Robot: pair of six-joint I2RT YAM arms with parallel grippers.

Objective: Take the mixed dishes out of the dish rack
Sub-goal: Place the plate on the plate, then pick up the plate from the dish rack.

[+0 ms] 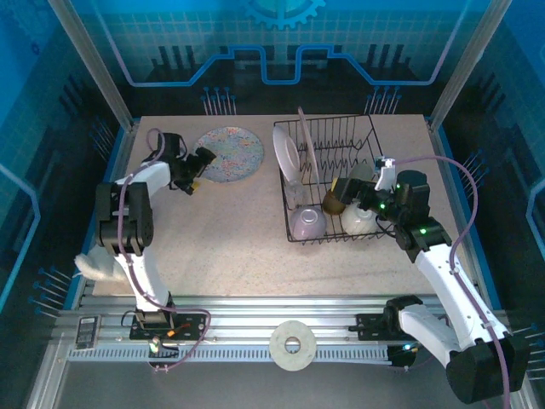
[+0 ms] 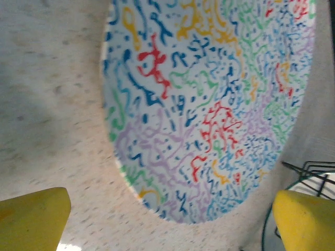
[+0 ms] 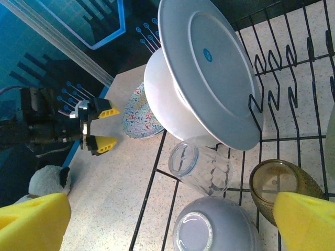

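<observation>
1. Where the overhead camera looks down, the speckled plate [image 1: 230, 153] lies flat by the table's [image 1: 238, 256] far edge, left of the middle. The left gripper [image 1: 194, 173] is just beside it, jaws apart. The rack [image 1: 336, 240] sits in the far right part, and the right gripper [image 1: 358, 194] hangs over it near the cup [image 1: 332, 203].
2. Left wrist: the fingers [image 2: 31, 214] are spread wide with nothing between them, and the plate is on the table ahead.
3. Right wrist: the fingers [image 3: 31, 219] are wide apart and empty above a bowl [image 3: 214, 230], a glass [image 3: 201, 167] on its side and two upright white plates [image 3: 209, 68].
</observation>
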